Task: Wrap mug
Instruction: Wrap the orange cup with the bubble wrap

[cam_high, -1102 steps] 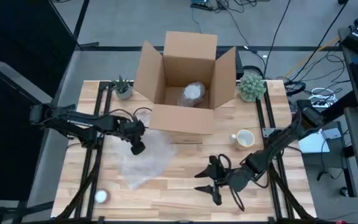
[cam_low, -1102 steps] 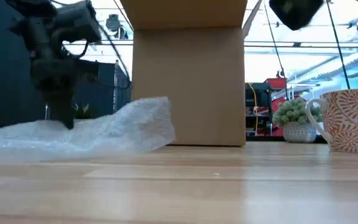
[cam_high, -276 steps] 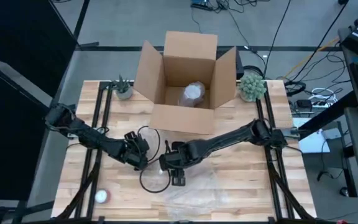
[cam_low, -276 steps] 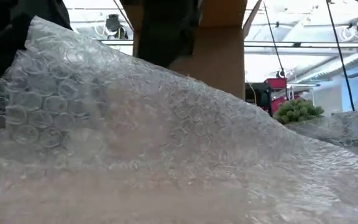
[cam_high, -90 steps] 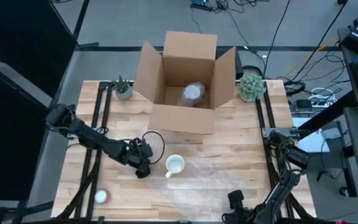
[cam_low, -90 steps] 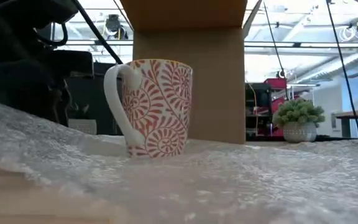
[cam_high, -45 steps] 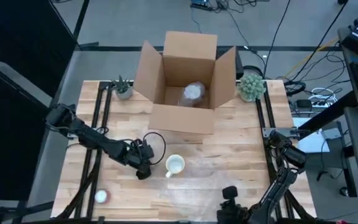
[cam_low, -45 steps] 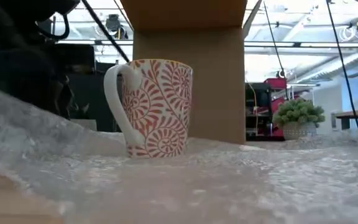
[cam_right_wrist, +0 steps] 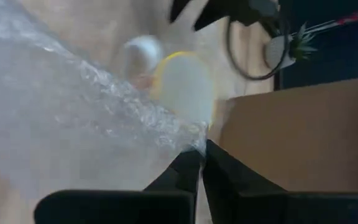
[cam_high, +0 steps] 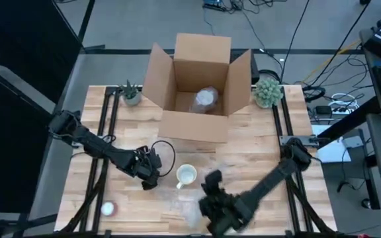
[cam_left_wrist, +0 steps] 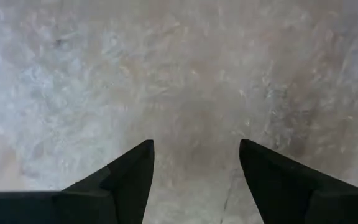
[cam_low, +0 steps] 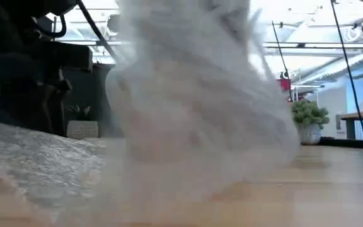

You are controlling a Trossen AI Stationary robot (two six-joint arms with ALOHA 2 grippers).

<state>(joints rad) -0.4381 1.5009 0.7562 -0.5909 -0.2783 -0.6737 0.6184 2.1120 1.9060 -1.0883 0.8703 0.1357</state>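
A white mug (cam_high: 186, 175) with a red leaf pattern stands upright on a clear sheet of bubble wrap (cam_high: 194, 206) in the middle of the table. My left gripper (cam_high: 149, 180) stands open just left of the mug, its fingers (cam_left_wrist: 132, 165) pointing down over the bubble wrap (cam_left_wrist: 179, 74). My right gripper (cam_high: 211, 180) is near and right of the mug, shut on the wrap. In the low view the raised bubble wrap (cam_low: 194, 94) hides the mug. The right wrist view shows the mug (cam_right_wrist: 180, 87) past the wrap. My right gripper pinches an edge of the bubble wrap (cam_right_wrist: 194, 144) between its two fingers. The fingers point toward the mug and the box from the table's near side. The held part is lifted off the table; the rest of the bubble wrap (cam_right_wrist: 73, 112) slopes away below it.
An open cardboard box (cam_high: 200, 86) holding a wrapped item stands at the far middle. A small potted plant (cam_high: 130, 94) is far left, and a round green one (cam_high: 268, 91) far right. A small white object (cam_high: 107, 209) lies near the front left corner.
My right gripper has shut on the wrap's near part at the table's near edge. It has then swung up, left and toward the mug, lifting that part of the sheet in front of the mug. The mug and the wrap under it have stayed in place.
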